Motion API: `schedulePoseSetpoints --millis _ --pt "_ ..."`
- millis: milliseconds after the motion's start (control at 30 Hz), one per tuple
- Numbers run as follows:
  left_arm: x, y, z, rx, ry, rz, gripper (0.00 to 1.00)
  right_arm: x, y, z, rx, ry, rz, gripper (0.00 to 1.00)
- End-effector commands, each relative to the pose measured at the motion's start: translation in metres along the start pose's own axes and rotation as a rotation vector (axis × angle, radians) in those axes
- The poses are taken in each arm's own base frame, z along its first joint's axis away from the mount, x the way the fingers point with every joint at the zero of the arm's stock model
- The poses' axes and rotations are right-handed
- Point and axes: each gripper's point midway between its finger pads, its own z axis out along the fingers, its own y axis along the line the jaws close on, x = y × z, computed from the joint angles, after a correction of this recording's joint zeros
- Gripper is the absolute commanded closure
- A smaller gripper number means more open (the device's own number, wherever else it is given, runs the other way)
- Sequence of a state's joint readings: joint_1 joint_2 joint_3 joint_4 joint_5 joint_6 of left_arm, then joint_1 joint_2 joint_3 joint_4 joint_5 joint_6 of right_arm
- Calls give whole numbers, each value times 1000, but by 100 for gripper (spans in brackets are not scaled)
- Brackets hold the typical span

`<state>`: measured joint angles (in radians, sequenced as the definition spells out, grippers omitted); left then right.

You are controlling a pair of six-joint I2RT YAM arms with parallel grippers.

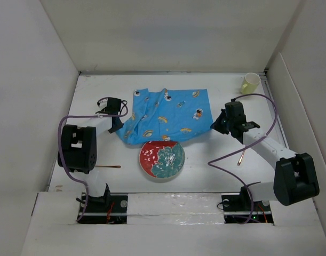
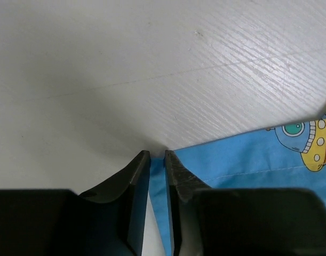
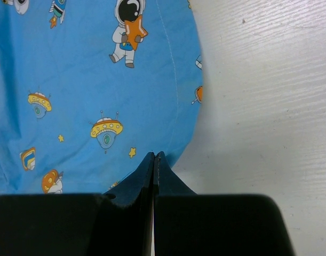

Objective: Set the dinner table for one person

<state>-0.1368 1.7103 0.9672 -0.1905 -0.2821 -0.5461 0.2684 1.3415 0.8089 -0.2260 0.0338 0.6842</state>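
Far right dinner table corner: cup, inside unseen
Near edge: plate
Left gripper: narrowly astride cloth
Right gripper: pressed together

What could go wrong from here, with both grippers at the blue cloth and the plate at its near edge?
1. The left gripper has only the very corner of the blue cloth between its nearly closed jaws; it may slip out.
2. The plate seems to touch the cloth's near edge, so pulling the cloth could drag it.
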Motion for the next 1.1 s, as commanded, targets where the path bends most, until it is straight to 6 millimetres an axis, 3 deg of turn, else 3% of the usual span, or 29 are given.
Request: schedulePoseSetpoints --millis 0,133,167,267,333,433,467,533,567,633,667,700,733,800,833,867,1067 --pt "54 29 12 -108 168 60 85 -30 27 -14 -88 -87 -11 100" --pt "54 31 8 -109 166 55 92 -33 30 -16 -99 -94 -25 100" --pt "56 31 8 -108 172 55 100 -36 28 -15 -96 -98 -19 100" --pt "51 26 4 -90 163 35 100 -37 30 -16 -105 -99 -25 100" --pt "39 17 -8 -45 148 20 100 -40 32 -18 -108 -102 -28 100" --pt "-1 -7 -39 53 74 -17 100 -51 41 -26 -123 -120 -28 100" --pt "-24 -19 -53 94 28 -31 100 -55 45 -29 -130 -128 -26 100" --pt "-64 -33 -95 178 -61 -60 100 -80 66 -55 -182 -192 -22 100" --pt "-76 -38 -102 196 -85 -69 100 -79 65 -55 -179 -187 -22 100" --pt "-101 -46 -137 267 -152 -91 100 -102 84 -81 -237 -256 -17 100" --pt "-139 -50 -179 346 -248 -150 100 -119 92 -103 -250 -309 -13 100" --pt "-138 -51 -180 356 -243 -148 100 -119 92 -103 -250 -309 -13 100" --pt "-152 -52 -195 386 -279 -173 100 -139 105 -126 -283 -367 -13 100" --pt "-186 -52 -246 461 -405 -224 100 -156 112 -150 -287 -418 -15 100" --pt "-199 -50 -261 480 -443 -245 100 -175 125 -175 -319 -479 -21 100" --pt "-215 -51 -288 522 -496 -264 100 -179 126 -184 -316 -485 -25 100" --pt "-258 -39 -390 652 -692 -327 100 -220 149 -261 -377 -631 -14 100"
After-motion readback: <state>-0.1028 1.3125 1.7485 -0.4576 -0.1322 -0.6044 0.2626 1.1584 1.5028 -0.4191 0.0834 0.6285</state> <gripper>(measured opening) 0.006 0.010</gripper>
